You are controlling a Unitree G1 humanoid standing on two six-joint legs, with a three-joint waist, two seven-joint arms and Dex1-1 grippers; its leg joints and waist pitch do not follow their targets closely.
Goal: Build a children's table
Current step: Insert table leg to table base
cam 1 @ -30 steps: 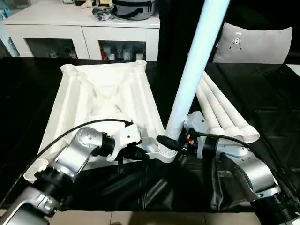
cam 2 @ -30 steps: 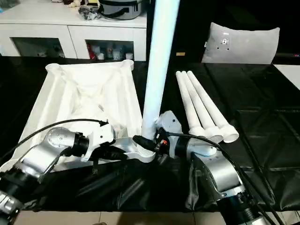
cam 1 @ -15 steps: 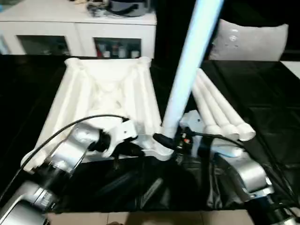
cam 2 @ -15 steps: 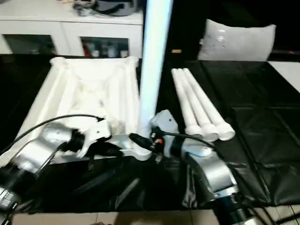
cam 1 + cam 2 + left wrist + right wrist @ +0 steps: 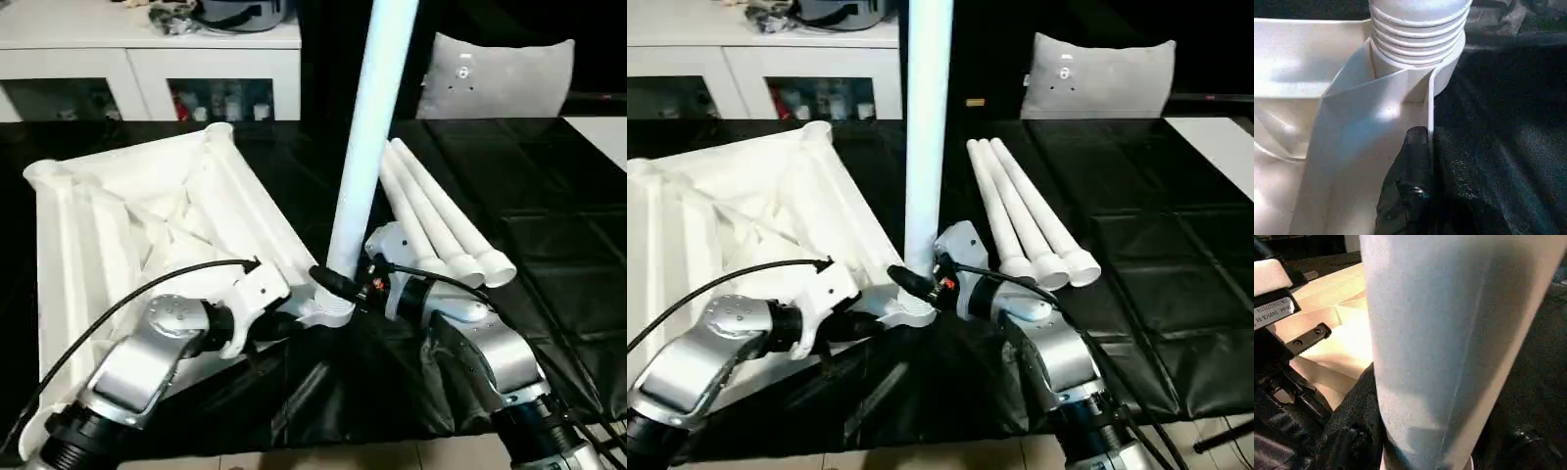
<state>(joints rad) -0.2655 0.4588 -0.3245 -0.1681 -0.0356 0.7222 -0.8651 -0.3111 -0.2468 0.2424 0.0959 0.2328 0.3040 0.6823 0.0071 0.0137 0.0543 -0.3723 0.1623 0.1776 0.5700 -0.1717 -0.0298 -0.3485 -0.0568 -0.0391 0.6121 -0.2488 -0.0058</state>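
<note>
The white tabletop [image 5: 147, 225] lies upside down on the black cover, ribbed side up. One white leg [image 5: 367, 127] stands upright in its near right corner socket [image 5: 331, 308]. My right gripper [image 5: 343, 284] is shut on that leg just above the socket, and the tube [image 5: 1440, 333] sits between its black fingers [image 5: 1352, 431]. My left gripper [image 5: 289, 318] is shut on the thin rim wall [image 5: 1366, 147] beside the same socket, with one finger [image 5: 1410, 171] on the wall's outer face. The leg's ribbed end [image 5: 1420, 29] sits in the socket.
Three more white legs [image 5: 441, 220] lie side by side on the black cover beyond my right arm. A white cabinet [image 5: 147, 69] with glass doors stands behind the tabletop. A grey-white cushion panel [image 5: 490, 73] leans at the back right.
The view has shifted. Beyond that, the tabletop has turned about the held corner, its far end swinging to the left. Both grippers keep their holds and the leg stays upright.
</note>
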